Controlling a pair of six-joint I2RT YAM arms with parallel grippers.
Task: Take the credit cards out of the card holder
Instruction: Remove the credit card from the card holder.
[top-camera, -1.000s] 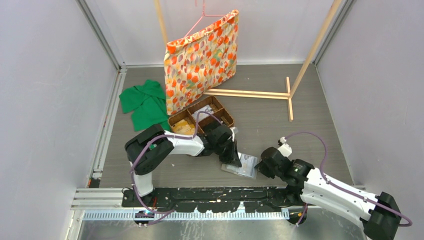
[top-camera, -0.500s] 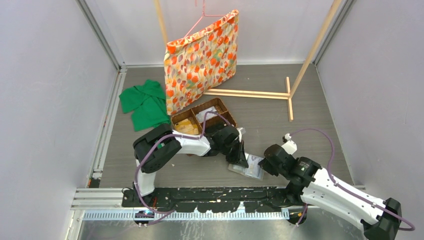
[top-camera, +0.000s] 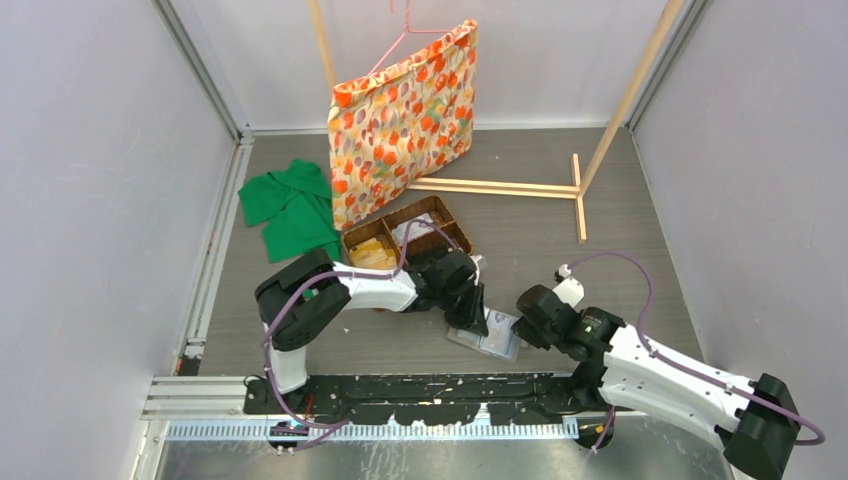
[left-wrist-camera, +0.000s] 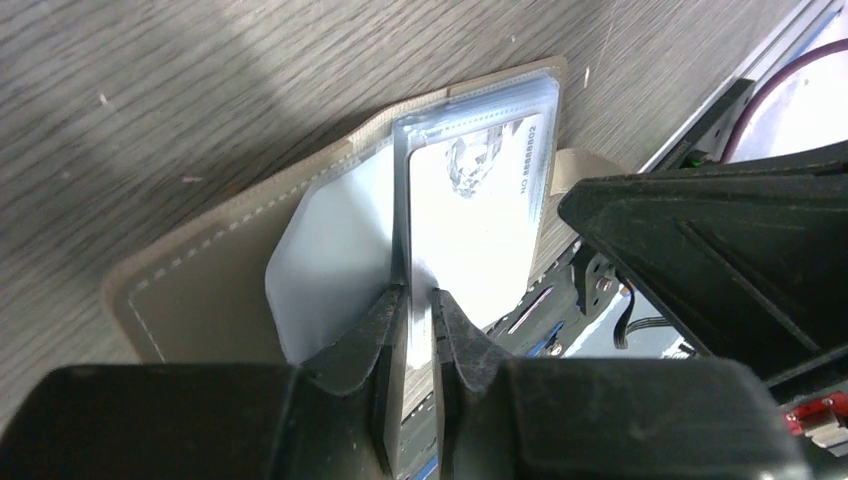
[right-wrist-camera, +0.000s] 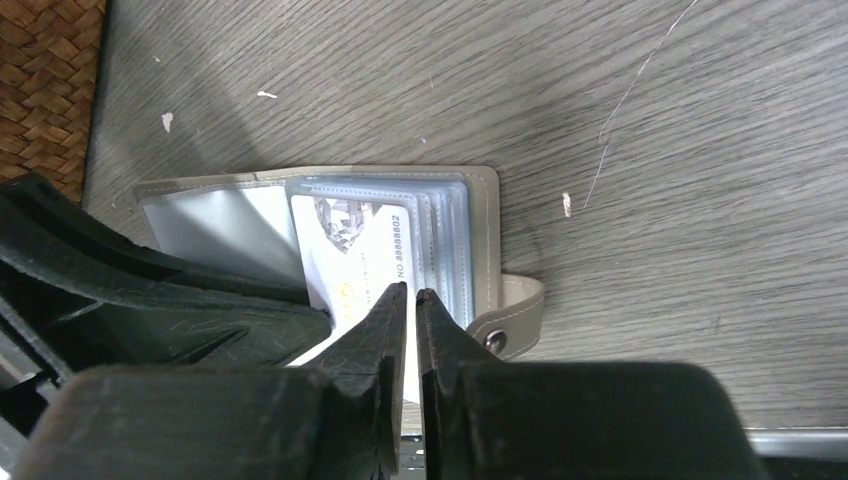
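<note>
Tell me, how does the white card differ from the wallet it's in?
The card is white with a printed gem picture and a number; the wallet is plain beige-grey with stitched edges. The card is smaller, covering only part of one half of the wallet. The card is one thin sheet; the wallet lies open, with several clear sleeves and a snap tab. Both are flat rectangles.

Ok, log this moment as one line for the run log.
card holder open on table | left claw slightly open over clear sleeve | right claw empty just above credit card | card not yet out
</note>
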